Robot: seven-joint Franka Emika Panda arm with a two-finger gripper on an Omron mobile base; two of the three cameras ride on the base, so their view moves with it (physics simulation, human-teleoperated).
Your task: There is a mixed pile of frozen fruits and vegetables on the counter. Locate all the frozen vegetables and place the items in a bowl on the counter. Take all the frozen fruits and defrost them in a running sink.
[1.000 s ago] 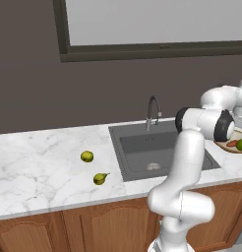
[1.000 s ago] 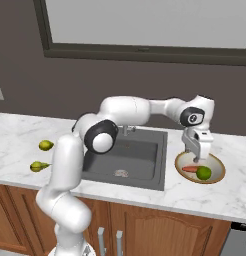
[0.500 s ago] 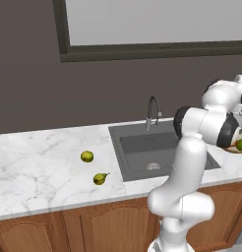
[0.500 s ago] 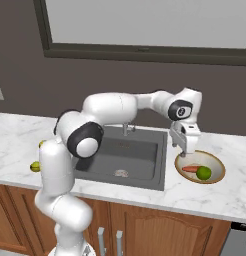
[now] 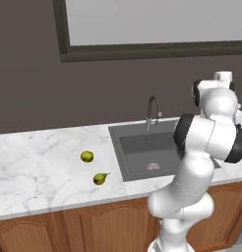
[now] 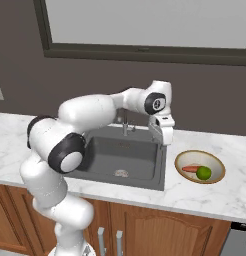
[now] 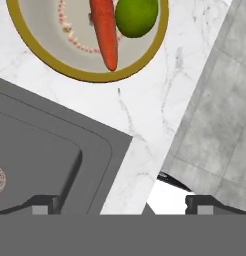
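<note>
Two vegetables, tapered orange carrot (image 7: 105,32) and smooth green ball (image 7: 136,16), in the tan-rimmed bowl (image 6: 217,175) | dull ball (image 5: 86,156), pear (image 5: 99,178) on veined marble tabletop (image 5: 39,167) | end effector (image 6: 165,134) spread, empty, above the sink's (image 6: 102,155) right edge

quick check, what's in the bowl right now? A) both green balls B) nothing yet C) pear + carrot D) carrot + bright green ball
D: the bowl right of the sink holds the orange carrot and the bright green ball, while the pear and the duller yellow-green ball lie on the counter left of the sink.
</note>
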